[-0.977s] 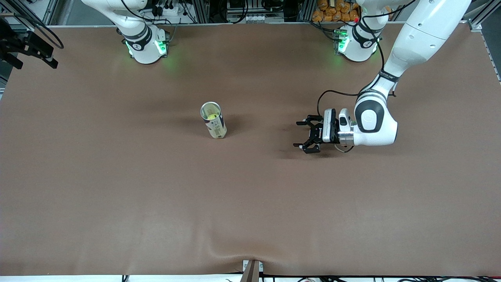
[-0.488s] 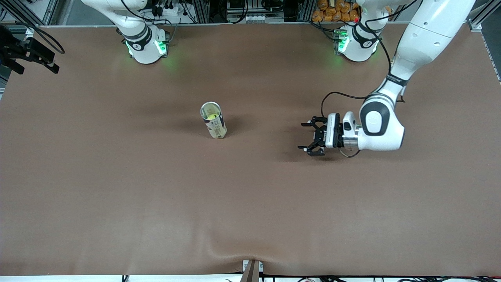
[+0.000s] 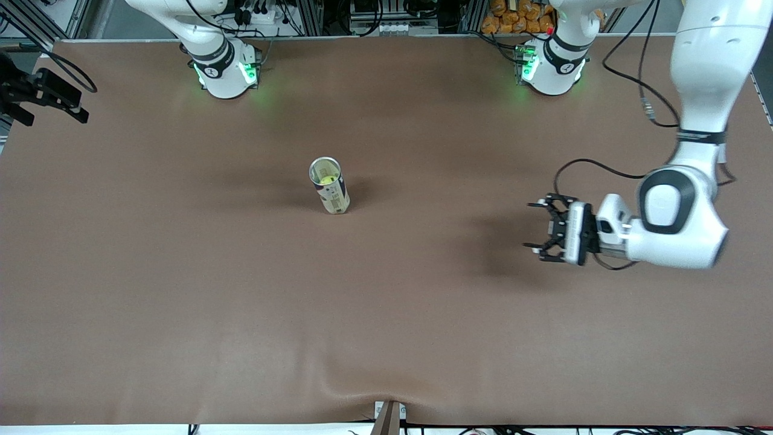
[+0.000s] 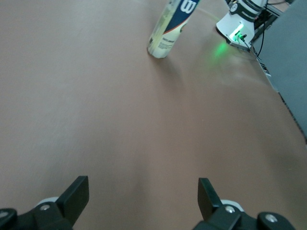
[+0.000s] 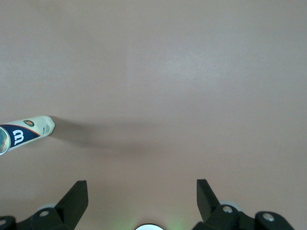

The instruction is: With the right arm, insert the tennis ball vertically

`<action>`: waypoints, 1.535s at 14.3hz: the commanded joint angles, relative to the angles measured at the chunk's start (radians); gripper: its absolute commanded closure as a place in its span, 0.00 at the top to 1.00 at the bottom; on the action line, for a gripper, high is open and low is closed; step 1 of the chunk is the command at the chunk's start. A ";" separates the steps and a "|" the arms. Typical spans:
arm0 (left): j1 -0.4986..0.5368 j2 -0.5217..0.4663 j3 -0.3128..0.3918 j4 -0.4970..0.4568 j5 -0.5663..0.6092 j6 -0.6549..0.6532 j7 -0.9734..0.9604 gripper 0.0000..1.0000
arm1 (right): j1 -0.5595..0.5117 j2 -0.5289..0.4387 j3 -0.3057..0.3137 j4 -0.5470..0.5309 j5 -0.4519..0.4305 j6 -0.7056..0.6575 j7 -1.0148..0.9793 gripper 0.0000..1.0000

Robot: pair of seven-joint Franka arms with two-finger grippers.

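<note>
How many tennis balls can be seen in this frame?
1. A yellow tennis ball lies inside the upright can standing mid-table, seen through its open top. More may sit beneath it in the can; none lie loose on the table.

A robotics lab is indicated: two arm bases [image 3: 224, 72] are bolted to a brown-covered table [image 3: 386, 314], backed by aluminium framing [image 3: 314, 15] and cabling [image 3: 256, 12].
</note>
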 commanded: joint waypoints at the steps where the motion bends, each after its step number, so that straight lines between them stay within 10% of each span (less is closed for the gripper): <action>1: -0.035 0.006 0.071 0.095 0.058 -0.089 -0.158 1.00 | 0.014 0.019 0.005 0.037 -0.009 -0.014 -0.010 1.00; 5: -0.076 -0.014 0.186 0.275 0.160 -0.285 -0.502 1.00 | 0.024 0.032 0.005 0.040 -0.041 -0.013 -0.007 1.00; 22: -0.205 -0.471 0.252 0.260 0.540 -0.584 -1.465 1.00 | 0.018 0.041 0.004 0.081 -0.055 -0.014 -0.012 1.00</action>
